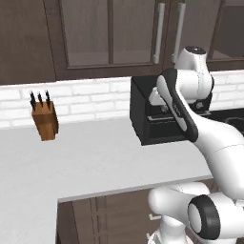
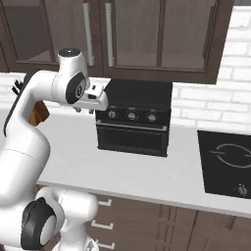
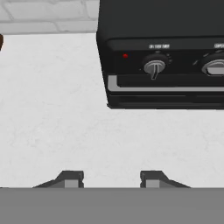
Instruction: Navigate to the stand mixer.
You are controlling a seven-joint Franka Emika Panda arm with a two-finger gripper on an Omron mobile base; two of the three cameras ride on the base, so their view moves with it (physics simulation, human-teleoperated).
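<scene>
The stand mixer is out of view. My gripper (image 3: 110, 178) hangs open over the white counter (image 3: 52, 113), its two dark fingertips (image 3: 70, 177) spread apart with nothing between them. It hovers just in front of a black countertop oven (image 3: 166, 65) with silver knobs. From the right base view the gripper (image 2: 84, 110) sits at the oven's (image 2: 133, 120) left front corner, above the counter.
A wooden knife block (image 1: 45, 120) stands by the white brick backsplash to the left. A black cooktop (image 2: 228, 159) is set into the counter on the right. Dark wall cabinets (image 2: 132, 34) hang above, and the counter's front edge (image 1: 133, 188) runs before the base.
</scene>
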